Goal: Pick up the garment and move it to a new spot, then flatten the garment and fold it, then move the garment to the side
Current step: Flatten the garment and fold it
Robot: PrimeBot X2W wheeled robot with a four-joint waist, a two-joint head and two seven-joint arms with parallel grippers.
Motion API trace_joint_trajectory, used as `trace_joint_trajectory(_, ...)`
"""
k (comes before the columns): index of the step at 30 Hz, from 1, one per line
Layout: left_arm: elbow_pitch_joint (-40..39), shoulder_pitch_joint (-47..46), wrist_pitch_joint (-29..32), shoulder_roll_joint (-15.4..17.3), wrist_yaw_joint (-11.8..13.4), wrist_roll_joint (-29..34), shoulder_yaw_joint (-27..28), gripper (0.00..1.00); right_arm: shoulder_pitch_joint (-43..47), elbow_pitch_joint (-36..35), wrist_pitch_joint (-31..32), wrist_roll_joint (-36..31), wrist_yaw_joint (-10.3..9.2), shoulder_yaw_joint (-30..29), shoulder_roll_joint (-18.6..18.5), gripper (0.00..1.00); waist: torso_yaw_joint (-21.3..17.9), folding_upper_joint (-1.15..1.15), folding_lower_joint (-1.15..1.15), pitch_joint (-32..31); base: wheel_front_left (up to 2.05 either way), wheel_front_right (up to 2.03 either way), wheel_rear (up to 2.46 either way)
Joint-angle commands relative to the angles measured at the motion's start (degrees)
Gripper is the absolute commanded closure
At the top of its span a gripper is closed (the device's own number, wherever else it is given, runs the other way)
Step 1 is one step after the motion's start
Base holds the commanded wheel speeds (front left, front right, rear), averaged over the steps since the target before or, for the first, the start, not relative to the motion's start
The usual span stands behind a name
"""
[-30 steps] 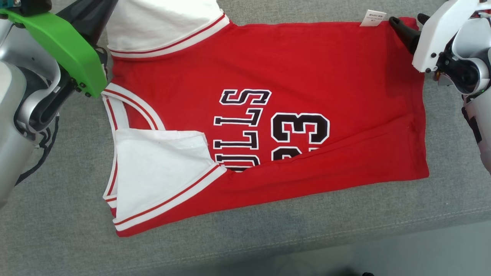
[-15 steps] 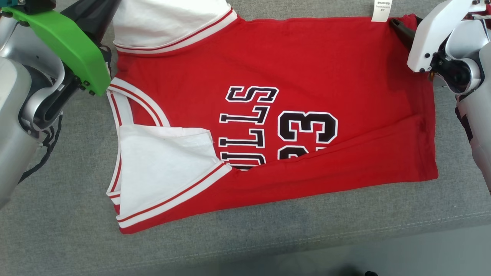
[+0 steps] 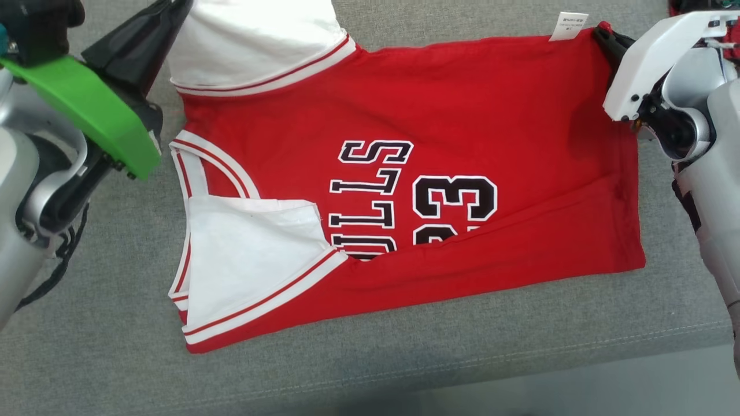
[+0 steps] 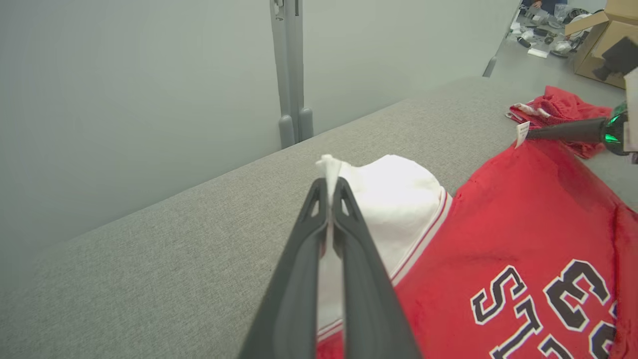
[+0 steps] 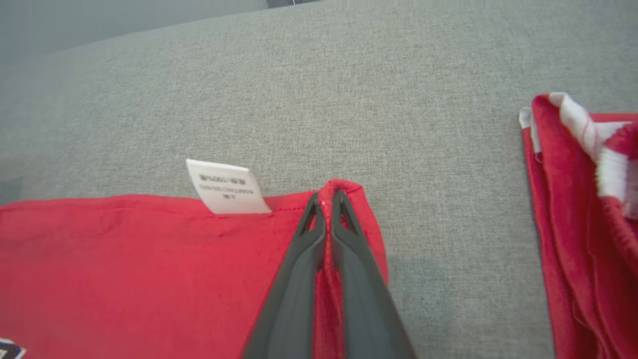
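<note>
Pinched tight on the white sleeve tip of the garment (image 3: 491, 104) with the left gripper (image 4: 329, 185). Pinched tight on its red corner with the right gripper (image 5: 326, 198), small white tag (image 5: 227, 187) just to the left. Spread flat on the grey cushion (image 3: 404, 370) between both grippers. Off to the right gripper's right, another red cloth (image 5: 573, 209).

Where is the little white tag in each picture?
Head view: the tag sits top right, on the red jersey's far edge.
Left wrist view: tag upper right, small.
Right wrist view: tag left of centre.
Shared landmark: the jersey corner the right gripper pinches, beside the tag.
</note>
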Motion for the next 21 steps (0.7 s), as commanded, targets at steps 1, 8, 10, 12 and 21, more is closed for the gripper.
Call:
trace_joint_trajectory(1,-0.4,1.1,-0.3,0.5,0.2,-0.5,0.1,1.0,1.2,-0.3,-0.5,0.3,0.0,0.1,-0.2,1.0,-0.2,0.0,0.0,-1.1,0.0,0.0,0.0)
trace_joint_trajectory(8,-16.1,13.6,-4.7,7.3,6.7,-1.4,0.9,1.0,11.1,-10.6,-5.0,4.8,0.0,0.7,-2.1,1.0,-0.9,0.0,0.0,-4.6,0.0,0.0,0.0)
trace_joint_trajectory(10,-21.0,18.2,-6.4,9.0,9.7,-1.1,0.7,1.0,14.7,-13.8,-6.0,5.7,0.0,0.0,-2.6,1.0,-1.0,0.0,0.0,-5.4,0.0,0.0,0.0)
trace_joint_trajectory(12,-25.2,23.2,-8.3,10.3,12.7,-0.3,-0.2,1.0,18.6,-17.2,-6.7,6.2,0.0,-1.0,-2.8,1.0,-1.0,0.0,0.0,-5.9,0.0,0.0,0.0)
trace_joint_trajectory(21,-27.8,36.7,-15.3,7.7,19.1,-0.2,-2.8,1.0,32.6,-28.2,-6.6,4.8,0.0,-7.0,-1.9,1.0,-0.7,0.0,0.0,-6.7,0.0,0.0,0.0)
